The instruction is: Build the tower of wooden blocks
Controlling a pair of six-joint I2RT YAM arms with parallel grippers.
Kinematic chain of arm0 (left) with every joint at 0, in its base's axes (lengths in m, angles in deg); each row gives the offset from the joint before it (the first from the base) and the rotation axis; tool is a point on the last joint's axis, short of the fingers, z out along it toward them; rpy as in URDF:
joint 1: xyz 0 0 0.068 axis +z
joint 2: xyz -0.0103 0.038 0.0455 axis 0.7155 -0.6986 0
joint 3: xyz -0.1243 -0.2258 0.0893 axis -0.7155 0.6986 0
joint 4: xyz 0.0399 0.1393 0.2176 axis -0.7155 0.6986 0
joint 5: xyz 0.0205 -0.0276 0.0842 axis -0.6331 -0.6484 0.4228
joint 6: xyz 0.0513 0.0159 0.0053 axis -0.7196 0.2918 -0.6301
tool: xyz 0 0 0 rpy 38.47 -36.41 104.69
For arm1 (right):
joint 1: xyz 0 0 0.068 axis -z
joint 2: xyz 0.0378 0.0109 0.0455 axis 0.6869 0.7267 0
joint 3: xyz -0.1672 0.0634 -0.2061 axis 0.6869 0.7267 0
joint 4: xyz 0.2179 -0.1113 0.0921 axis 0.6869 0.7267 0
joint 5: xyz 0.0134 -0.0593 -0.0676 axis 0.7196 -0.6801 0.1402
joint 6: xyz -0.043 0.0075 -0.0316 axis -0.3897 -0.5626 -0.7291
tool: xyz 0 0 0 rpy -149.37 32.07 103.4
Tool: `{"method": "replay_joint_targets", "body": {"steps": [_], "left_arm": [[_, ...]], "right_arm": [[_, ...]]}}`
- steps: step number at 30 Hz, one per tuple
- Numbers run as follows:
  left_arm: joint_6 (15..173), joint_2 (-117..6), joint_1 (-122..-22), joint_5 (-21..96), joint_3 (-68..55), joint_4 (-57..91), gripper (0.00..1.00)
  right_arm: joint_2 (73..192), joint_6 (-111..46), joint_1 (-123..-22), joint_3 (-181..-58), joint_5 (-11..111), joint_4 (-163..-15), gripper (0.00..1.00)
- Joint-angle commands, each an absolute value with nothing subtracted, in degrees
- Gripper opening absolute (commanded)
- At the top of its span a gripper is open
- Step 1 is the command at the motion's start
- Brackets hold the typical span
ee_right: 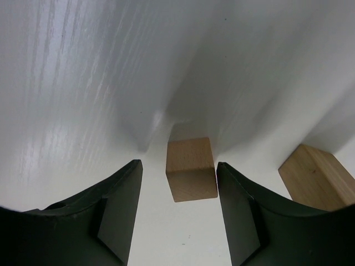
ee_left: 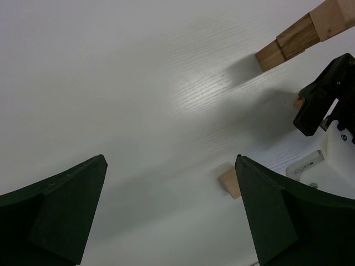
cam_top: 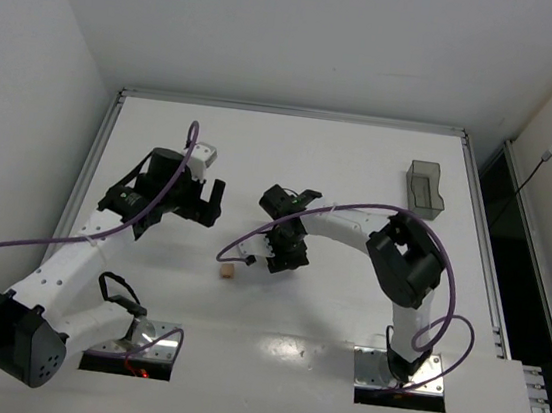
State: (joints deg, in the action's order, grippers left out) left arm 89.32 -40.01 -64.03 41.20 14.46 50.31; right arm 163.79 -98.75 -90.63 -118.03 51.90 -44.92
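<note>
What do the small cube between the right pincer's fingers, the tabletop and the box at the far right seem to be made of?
Cube: plain unfinished wood, light brown and matte, with faint grain lines. Tabletop: white with a slight sheen and fine streaks, like wood-grain laminate or painted board; the pictures do not settle which. Box: probably grey translucent plastic, since its walls look partly see-through.
</note>
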Motion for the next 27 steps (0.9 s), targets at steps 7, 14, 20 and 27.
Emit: {"method": "replay_joint_targets", "body": {"steps": [7, 14, 20, 27], "left_arm": [[89.6, -40.3, -62.7, 39.4, 15.2, 48.7, 1.0], [89.6, -40.3, -62.2, 38.9, 15.2, 48.7, 1.0], [89.6, -40.3, -61.7, 38.9, 15.2, 48.7, 1.0], [89.6, -40.3, -61.7, 38.4, 15.2, 48.7, 1.0]], "right_arm": [[164.1, -99.7, -91.9, -119.4, 52.2, -44.9, 0.53], [164.6, -99.7, -93.0, -120.0, 51.1, -45.5, 0.52], [164.6, -99.7, -93.0, -120.6, 50.6, -45.5, 0.34], [164.6, -99.7, -93.0, -120.6, 50.0, -45.5, 0.02]]}}
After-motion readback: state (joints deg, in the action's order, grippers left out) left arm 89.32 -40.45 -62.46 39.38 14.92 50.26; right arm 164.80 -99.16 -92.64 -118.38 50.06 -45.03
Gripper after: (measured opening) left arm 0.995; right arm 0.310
